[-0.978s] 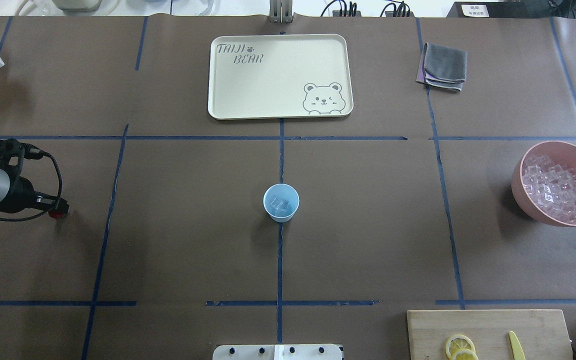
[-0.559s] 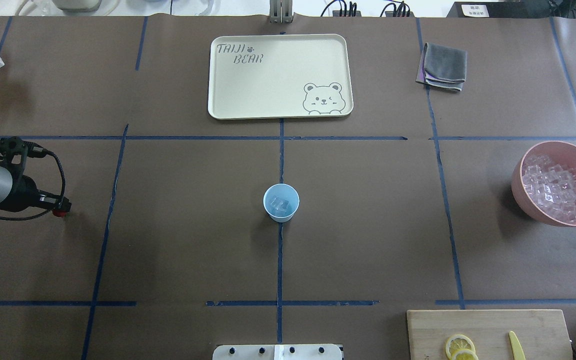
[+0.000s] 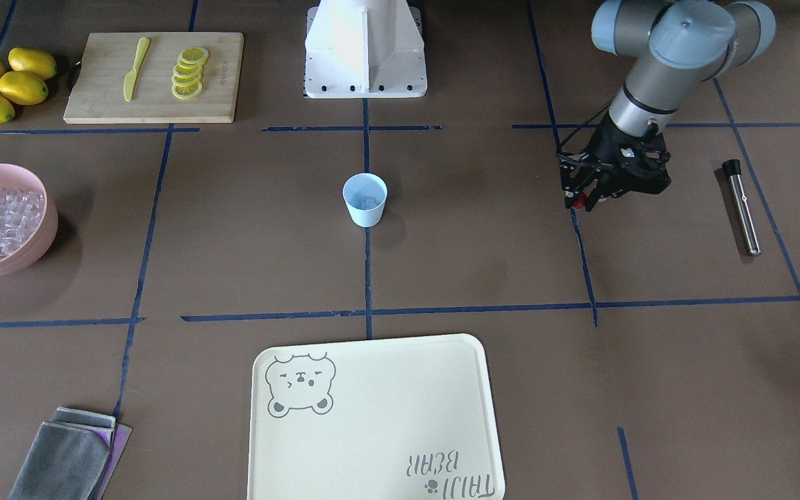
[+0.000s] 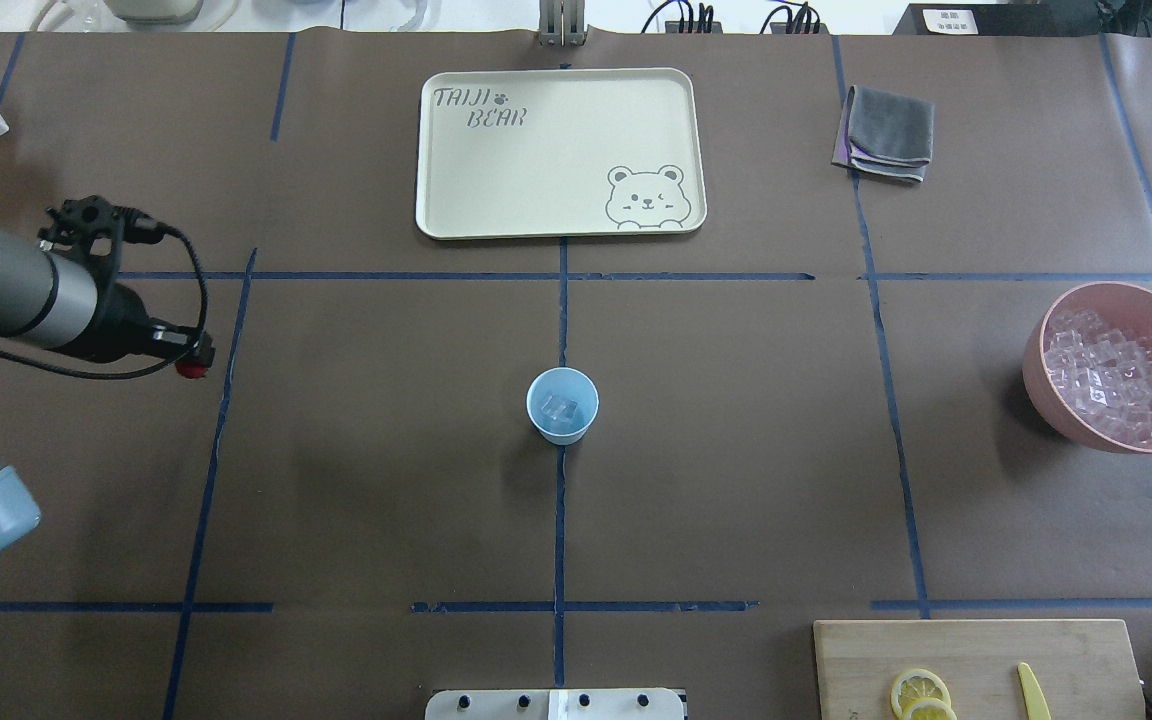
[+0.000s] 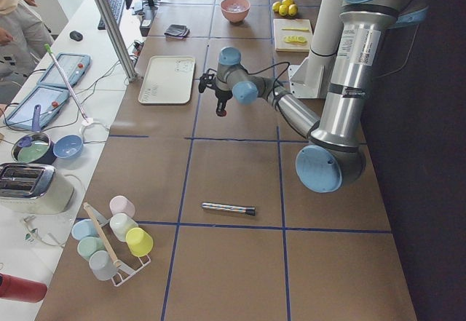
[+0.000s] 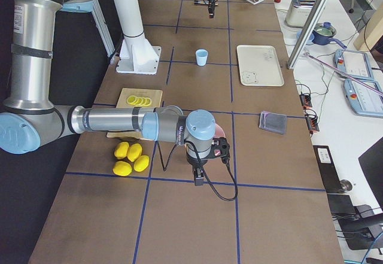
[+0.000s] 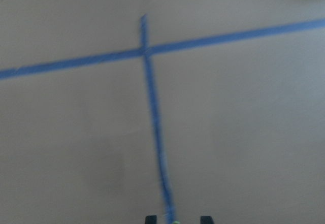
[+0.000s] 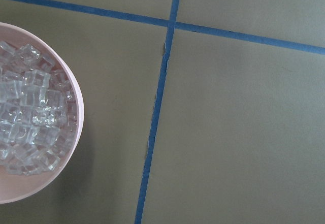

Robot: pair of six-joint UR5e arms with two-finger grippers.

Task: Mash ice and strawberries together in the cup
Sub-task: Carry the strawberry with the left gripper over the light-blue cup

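**Strawberry pinched at the left, cup stands mid-table**

From where I stand, the left gripper [image 3: 582, 198] hangs point-down above a blue tape line. Its fingers are drawn in narrow on a tiny red strawberry [image 4: 193, 368] pinched at their tips. It is well apart from the light blue cup [image 3: 365, 215]. The cup stands upright at the table's middle, on the centre tape line, with a few clear pieces of ice [image 4: 562, 407] in its bottom.

Farther toward the table's left end, a metal rod [image 3: 742, 207] with a dark tip lies flat. At the other end, the right gripper [image 6: 198, 179] hangs just beside the pink bowl [image 4: 1033, 385], which is heaped with more clear cubes. It shows only from the side, so I cannot tell whether its fingers are apart or together.

A cream tray [image 4: 556, 150] lies beyond the cup.
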